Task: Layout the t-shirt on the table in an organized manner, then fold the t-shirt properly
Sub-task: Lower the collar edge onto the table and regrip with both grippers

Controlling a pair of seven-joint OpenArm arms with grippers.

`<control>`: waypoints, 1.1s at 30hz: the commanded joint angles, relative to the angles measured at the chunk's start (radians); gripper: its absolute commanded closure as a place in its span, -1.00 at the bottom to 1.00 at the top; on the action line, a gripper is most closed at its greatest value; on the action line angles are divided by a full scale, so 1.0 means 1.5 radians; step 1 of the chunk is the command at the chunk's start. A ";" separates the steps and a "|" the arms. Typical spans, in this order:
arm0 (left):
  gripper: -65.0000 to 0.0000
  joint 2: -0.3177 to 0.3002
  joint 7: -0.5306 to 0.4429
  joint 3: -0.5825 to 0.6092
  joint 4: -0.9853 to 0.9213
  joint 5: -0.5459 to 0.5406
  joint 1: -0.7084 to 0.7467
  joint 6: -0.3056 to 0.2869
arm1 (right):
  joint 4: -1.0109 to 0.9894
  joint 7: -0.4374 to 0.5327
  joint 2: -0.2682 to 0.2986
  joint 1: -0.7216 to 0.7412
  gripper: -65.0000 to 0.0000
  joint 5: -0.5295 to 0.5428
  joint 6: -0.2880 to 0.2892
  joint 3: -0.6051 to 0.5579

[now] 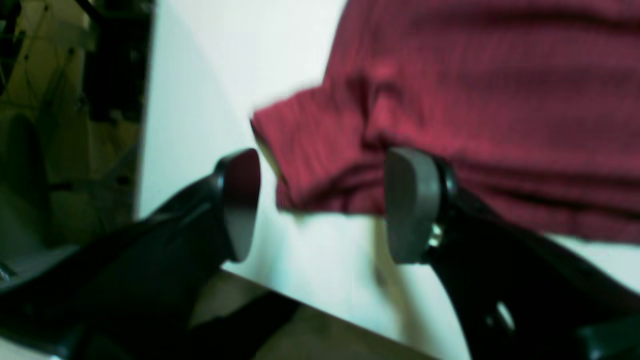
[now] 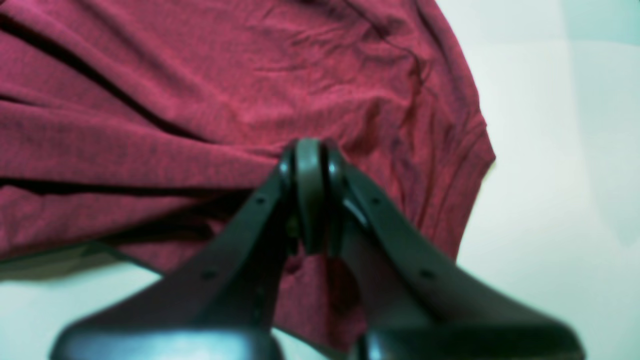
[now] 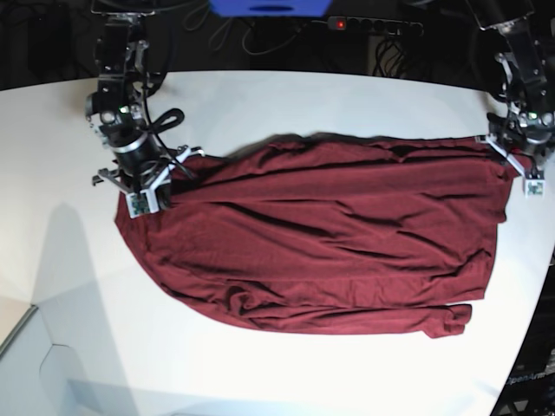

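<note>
The maroon t-shirt point(image 3: 321, 234) lies spread sideways across the white table point(image 3: 277, 104), creased, with a folded strip along its near edge. My right gripper point(image 3: 143, 192) sits at the shirt's left end. Seen from the right wrist, that gripper point(image 2: 311, 195) is shut on the t-shirt point(image 2: 200, 75), and folds run toward its tips. My left gripper point(image 3: 519, 165) is at the shirt's far right corner. Its wrist view shows the left gripper point(image 1: 325, 205) open, with a loose corner of the t-shirt point(image 1: 475, 75) lying just ahead of and between the pads point(image 1: 410, 205).
The table's edge point(image 1: 325, 310) runs close beneath the left gripper, and the curved edge point(image 3: 520, 347) cuts in at the right of the base view. Black cables point(image 3: 169, 117) loop beside the right arm. A power strip point(image 3: 373, 26) lies behind the table.
</note>
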 commanded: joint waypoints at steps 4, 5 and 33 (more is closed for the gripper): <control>-0.16 -0.011 -0.016 -0.017 -0.030 0.000 -0.005 0.004 | 0.012 0.018 0.002 0.008 1.00 0.006 -0.001 0.002; -0.16 -0.011 -0.017 -0.026 -0.038 0.000 -0.005 0.004 | 0.012 0.018 0.002 0.008 1.00 0.006 -0.001 0.002; -0.16 0.032 -0.085 -0.074 -0.048 -0.001 -0.001 -0.044 | 0.091 0.018 0.001 -0.032 0.17 0.008 -0.005 0.008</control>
